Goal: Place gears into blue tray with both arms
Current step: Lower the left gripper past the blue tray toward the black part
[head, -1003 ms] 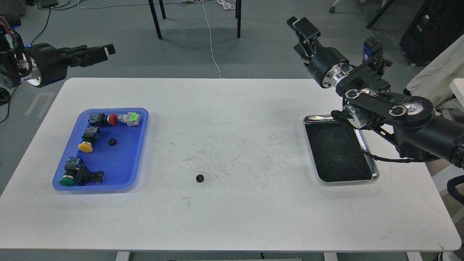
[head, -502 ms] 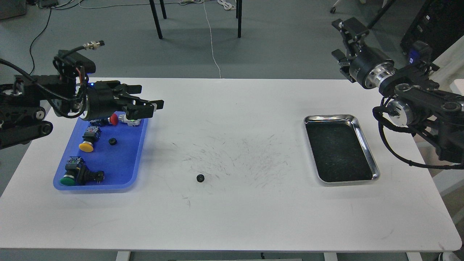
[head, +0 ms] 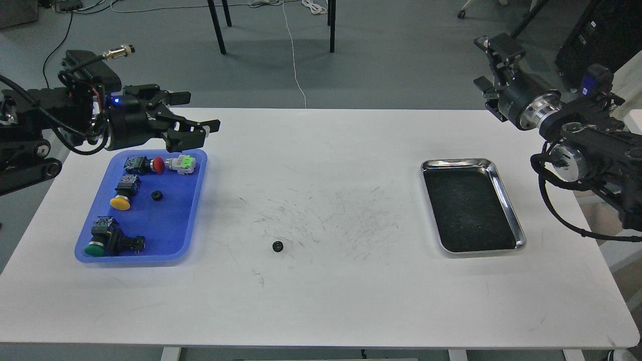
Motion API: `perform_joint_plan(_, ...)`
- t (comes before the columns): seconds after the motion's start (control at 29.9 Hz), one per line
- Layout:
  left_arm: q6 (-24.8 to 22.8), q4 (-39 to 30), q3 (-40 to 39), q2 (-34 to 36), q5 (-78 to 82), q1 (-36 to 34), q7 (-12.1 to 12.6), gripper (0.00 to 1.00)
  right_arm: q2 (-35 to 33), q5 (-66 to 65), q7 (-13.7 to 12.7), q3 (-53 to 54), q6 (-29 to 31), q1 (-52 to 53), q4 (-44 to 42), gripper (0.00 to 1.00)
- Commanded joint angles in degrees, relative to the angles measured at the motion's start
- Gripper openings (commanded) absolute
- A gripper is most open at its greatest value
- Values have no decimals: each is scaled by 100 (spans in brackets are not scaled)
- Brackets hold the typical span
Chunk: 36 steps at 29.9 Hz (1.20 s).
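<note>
Left gripper [head: 193, 120] hung just past the far right corner of the blue tray [head: 188, 220], fingers spread wide apart with nothing between them. One gear [head: 156, 196] was already sitting in the tray, below and a bit left of those jaws, close to the yellow switch [head: 120, 202]. The red switch [head: 143, 164] lay almost right under the jaws along the tray's far edge, and the green switch [head: 103, 240] was down at the near end.

The other gear [head: 278, 246] was loose on the table [head: 321, 301], well off to the right and nearer than the left jaws, way left of the right ones, sitting among the scuff marks.

Right gripper [head: 494, 62] was up beyond the table's far right corner, pointing away. Fingers looked parted, but I honestly couldn't tell how far, and I saw nothing in them. The steel tray [head: 509, 200] sat below it, nearer to me.
</note>
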Motion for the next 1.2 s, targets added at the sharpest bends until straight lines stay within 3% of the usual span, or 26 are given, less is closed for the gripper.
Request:
perform_joint_plan(0.0,-277,40,-129,7,-1,120,-1,97,0,-2,1,15,2,-7,2,94)
perform_joint_plan(0.2,-278,-223,-200,86,51,296,-1,98,18,-2,1,7,-6,2,2,94)
perform_joint_plan(0.64,-119,-549,63,-28,2239,243,-1,97,-114,6,53,305,-68,-42,28,95)
perform_joint_plan(0.74,-40,-926,90,-37,2380,191,-1,97,-61,15,27,472,-120,-182,37,97)
perform_joint_plan(1.04,127,-866,266,-607,2741,234,-1,96,-52,787,-149,911,-50,-473,72,97)
perform_joint_plan(1.17,144,-401,354,-1038,2706,313,-1,96,-52,1035,-166,1105,-50,-604,37,97)
